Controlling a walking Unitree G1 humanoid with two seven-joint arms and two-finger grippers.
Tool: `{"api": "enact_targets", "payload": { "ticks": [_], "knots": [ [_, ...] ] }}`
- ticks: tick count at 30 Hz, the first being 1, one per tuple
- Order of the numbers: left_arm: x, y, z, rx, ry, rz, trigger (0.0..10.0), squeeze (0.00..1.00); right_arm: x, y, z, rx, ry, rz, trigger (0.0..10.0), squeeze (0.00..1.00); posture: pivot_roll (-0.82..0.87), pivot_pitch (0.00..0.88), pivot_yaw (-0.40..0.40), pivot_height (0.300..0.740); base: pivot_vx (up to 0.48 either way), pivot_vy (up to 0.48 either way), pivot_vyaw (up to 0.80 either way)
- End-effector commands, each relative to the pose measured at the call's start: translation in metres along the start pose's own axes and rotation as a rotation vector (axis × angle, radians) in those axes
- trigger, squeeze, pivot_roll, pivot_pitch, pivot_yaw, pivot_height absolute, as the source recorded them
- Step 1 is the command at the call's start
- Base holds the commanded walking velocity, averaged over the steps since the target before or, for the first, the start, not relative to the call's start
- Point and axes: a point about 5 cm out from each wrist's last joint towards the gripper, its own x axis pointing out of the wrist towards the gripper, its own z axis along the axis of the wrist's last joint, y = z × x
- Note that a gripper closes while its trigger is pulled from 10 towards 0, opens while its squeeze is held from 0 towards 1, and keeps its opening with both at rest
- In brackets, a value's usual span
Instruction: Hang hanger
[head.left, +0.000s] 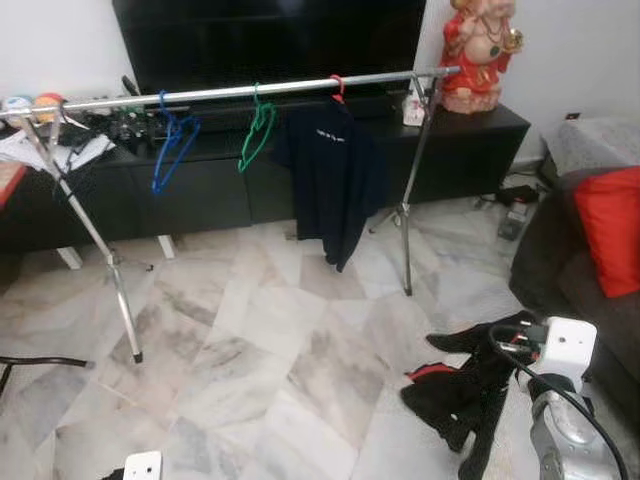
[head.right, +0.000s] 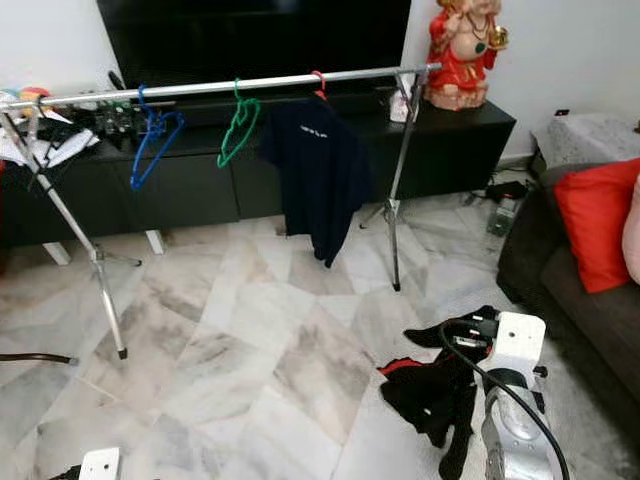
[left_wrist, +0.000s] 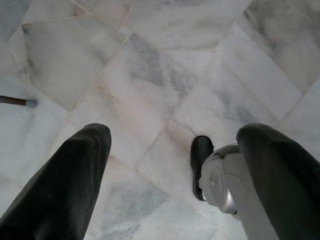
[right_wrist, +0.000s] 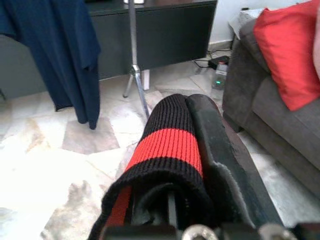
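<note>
Standing across the marble floor (head.left: 250, 330), a silver clothes rail (head.left: 250, 92) runs in front of a long black TV cabinet (head.left: 200, 185). At the far left of the cabinet top lie papers (head.left: 60, 150) and small clutter. On the rail, going from left to right, hang a blue hanger (head.left: 172, 140), a green hanger (head.left: 256, 132), and a dark navy shirt (head.left: 330, 175) on a red hanger (head.left: 337, 86) whose hook sits over the bar. Right of the shirt, a red and gold statue (head.left: 478, 50) stands on the cabinet's right end.

Low at the left, the left gripper (left_wrist: 175, 170) points down at the floor with its two black fingers (left_wrist: 70, 175) spread wide apart and nothing between them. Part of the robot's foot (left_wrist: 220, 180) shows between them on the tiles.

Low at the right, the right arm (head.left: 560, 400) holds a black garment (head.left: 465, 390) with a red stripe. In the right wrist view the right gripper (right_wrist: 190, 150) has its fingers pressed together on the black and red knit fabric (right_wrist: 170, 145), which wraps over the left one only. Whether a hanger is inside the garment cannot be told.

At the far right, a dark grey sofa (head.left: 570, 270) carries a red cushion (head.left: 610, 225).
</note>
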Motion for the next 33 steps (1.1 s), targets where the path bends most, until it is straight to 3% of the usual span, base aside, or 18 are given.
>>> {"api": "enact_targets", "payload": {
  "ticks": [1,33],
  "knots": [
    [-0.0011,0.0,-0.003,-0.002,0.002,0.001,10.0,0.0,0.0014,0.0006,0.0073,0.006,-0.025,0.004,10.0,0.0,-0.03,0.012,-0.023,0.716,0.0,0.0,0.0],
    [-0.0022,0.0001,-0.0058,0.0,0.008,-0.008,10.0,0.0,0.0022,0.0037,0.008,-0.015,-0.014,0.026,10.0,0.0,-0.03,0.0,-0.033,0.716,0.271,0.0,0.0]
  ]
}}
